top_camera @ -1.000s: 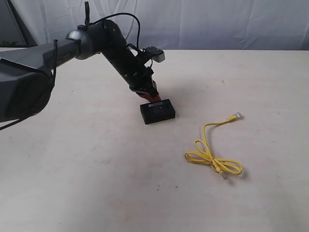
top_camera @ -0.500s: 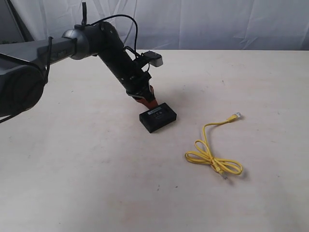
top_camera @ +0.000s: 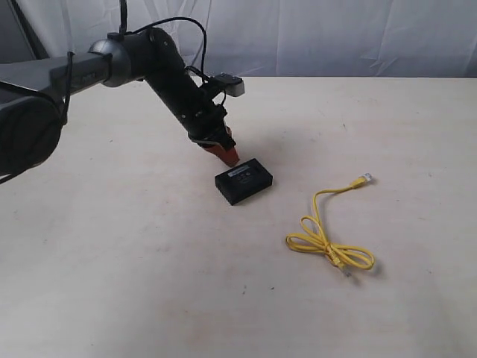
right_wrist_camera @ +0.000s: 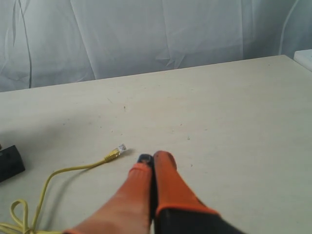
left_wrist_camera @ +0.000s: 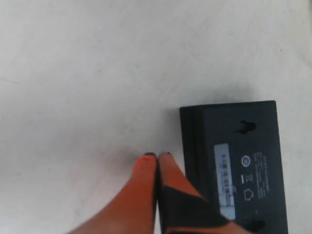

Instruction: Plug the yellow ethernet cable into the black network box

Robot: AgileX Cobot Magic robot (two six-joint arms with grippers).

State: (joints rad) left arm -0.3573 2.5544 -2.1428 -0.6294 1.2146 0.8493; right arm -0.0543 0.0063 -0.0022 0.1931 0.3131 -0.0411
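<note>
1. The black network box (top_camera: 244,181): matt black plastic, pale label strip.
2. The yellow ethernet cable (top_camera: 328,239): smooth yellow sheath, clear plastic plug.
3. The worktop (top_camera: 149,261): matt, pale, faintly speckled.
4. The backdrop (top_camera: 335,37): creased white cloth.

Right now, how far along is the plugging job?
Nothing is plugged yet. The yellow cable lies loose on the table, apart from the black box. The left pincer is shut and empty beside the box; the right pincer is shut and empty too. Grasping a plug and inserting it remain.
</note>
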